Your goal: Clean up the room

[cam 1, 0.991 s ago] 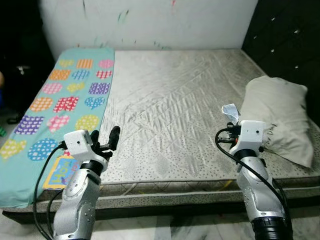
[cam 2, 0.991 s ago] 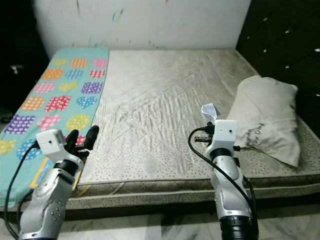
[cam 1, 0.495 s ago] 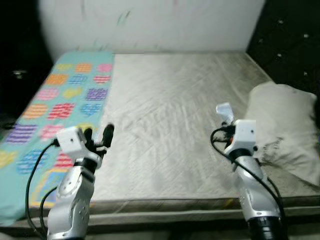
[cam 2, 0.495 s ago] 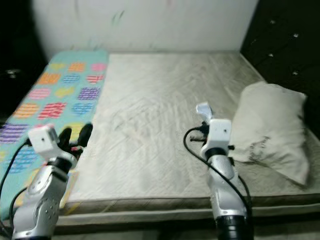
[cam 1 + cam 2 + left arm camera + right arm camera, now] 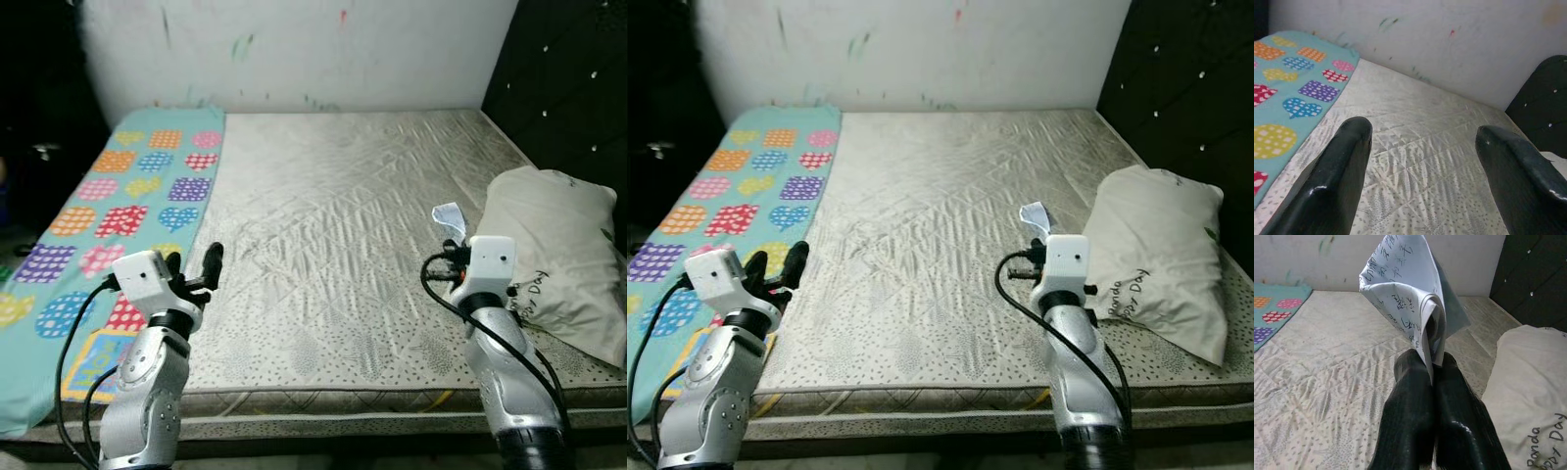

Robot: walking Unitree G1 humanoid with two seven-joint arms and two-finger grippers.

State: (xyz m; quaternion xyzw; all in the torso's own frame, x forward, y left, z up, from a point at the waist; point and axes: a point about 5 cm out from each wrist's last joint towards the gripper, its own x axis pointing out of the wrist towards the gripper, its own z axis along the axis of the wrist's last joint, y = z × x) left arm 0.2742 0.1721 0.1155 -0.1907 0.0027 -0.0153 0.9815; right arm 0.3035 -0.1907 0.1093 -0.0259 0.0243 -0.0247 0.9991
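Observation:
My right gripper (image 5: pixel 1427 363) is shut on a folded sheet of paper (image 5: pixel 1405 298) with handwriting on it; the paper (image 5: pixel 449 216) sticks up above the wrist, over the right part of the mattress (image 5: pixel 343 225). A cream pillow (image 5: pixel 558 255) lies just to the right of that arm. My left gripper (image 5: pixel 194 266) is open and holds nothing, hovering over the front left of the mattress beside the teal blanket (image 5: pixel 108 206) with coloured hearts. Its two black fingers (image 5: pixel 1342 171) stand wide apart in the left wrist view.
The bed's front edge (image 5: pixel 323 401) runs right before me. A white wall (image 5: pixel 294 49) with paint marks stands behind the bed, and a dark tufted panel (image 5: pixel 568 88) is at the right. A dark area (image 5: pixel 39 117) lies left of the bed.
The camera has shifted and steadied after a blurred moment; the bed sits a little lower in view. Both arms keep their poses, the right still holding the paper.

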